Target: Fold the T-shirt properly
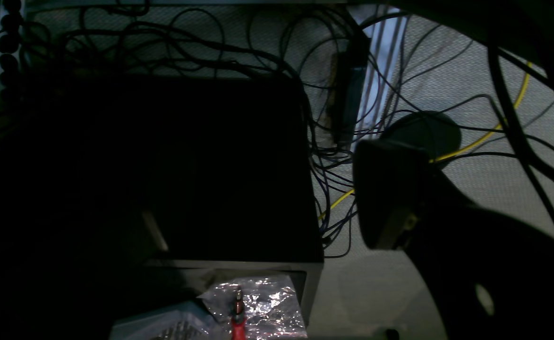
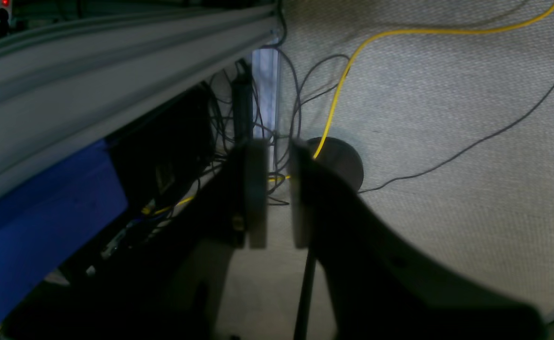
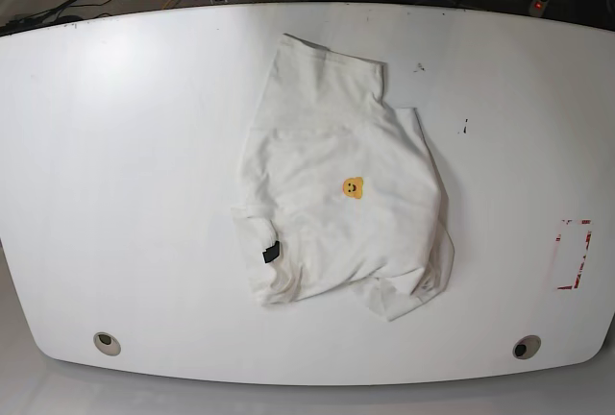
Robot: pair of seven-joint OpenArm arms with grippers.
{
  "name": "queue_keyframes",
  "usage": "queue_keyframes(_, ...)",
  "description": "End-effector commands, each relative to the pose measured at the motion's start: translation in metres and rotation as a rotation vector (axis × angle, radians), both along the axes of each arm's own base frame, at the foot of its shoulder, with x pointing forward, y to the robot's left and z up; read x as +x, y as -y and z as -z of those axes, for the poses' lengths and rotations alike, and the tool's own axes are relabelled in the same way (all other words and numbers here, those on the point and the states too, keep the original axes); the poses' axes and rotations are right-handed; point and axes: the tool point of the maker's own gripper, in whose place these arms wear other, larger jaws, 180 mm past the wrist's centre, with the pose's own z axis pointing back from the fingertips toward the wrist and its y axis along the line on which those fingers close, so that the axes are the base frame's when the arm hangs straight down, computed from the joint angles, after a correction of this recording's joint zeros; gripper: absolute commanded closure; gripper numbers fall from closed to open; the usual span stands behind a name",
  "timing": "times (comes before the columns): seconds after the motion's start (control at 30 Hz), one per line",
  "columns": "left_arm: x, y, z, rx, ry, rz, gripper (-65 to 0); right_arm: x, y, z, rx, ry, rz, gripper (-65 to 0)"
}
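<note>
- T-shirt (image 3: 332, 184), white cotton, one: lying loosely bunched on the counter (image 3: 115, 184), about midway between its side edges, bear face (image 3: 353, 187) upward. One end points toward the edge nearest the arms; black tag (image 3: 271, 253) at the opposite end, on the robot's right. Outline crooked, not a finished fold.
- Left gripper (image 1: 267, 212): fingers spread wide, nothing between them; beyond the arms' edge of the counter, clear of the cloth.
- Right gripper (image 2: 278, 193): fingertips nearly together, a narrow gap left, holding nothing; likewise beyond that edge.
- Risk, layers: a pinch at the loose flap (image 3: 399, 300) might take only the top ply, or several, and skew the fold.
- Risk, slippage: pulling from one side could drag the whole garment across the smooth surface.
- Risk, entry: the right gripper's narrow gap may push the hem into a ruck unless widened first.
- Risk, shape: folding over the present creases would probably lock in uneven edges.
</note>
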Motion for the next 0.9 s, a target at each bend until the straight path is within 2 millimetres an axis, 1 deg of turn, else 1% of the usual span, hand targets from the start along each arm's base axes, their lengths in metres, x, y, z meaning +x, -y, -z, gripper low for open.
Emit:
queue_keyframes(0.0, -0.005, -0.006, -0.001, 0.012, -0.010, -0.002, -47.9, 0.001, 0.009, 0.000, -0.013, 0.007, 0.011, -8.0)
queue_keyframes(0.03, 0.005, 0.001, 0.000, -0.001, 0.014, 0.006, -48.3, 0.008, -0.002, 0.000, 0.002, 0.019, -0.009, -7.9)
queue_keyframes(0.43, 0.006, 0.001, 0.000, 0.000, 0.018, -0.001, -48.3, 0.009, -0.002, 0.000, 0.002, 0.021, -0.011, -7.6)
queue_keyframes(0.53, 0.020, 0.002, -0.001, -0.003, 0.057, 0.002, -48.3, 0.007, -0.002, 0.000, 0.003, 0.019, -0.011, -7.6)
queue_keyframes(0.67, 0.016, 0.004, -0.004, -0.008, 0.084, 0.009, -48.3, 0.005, -0.002, 0.000, 0.003, 0.015, -0.008, -7.5)
queue_keyframes(0.77, 0.007, 0.006, -0.007, -0.011, 0.083, 0.013, -48.3, -0.003, -0.003, -0.001, 0.005, 0.009, -0.003, -7.5)
queue_keyframes(0.87, 0.003, 0.005, -0.009, -0.011, 0.087, 0.017, -48.1, -0.003, -0.007, -0.005, 0.014, 0.033, -0.010, -7.5)
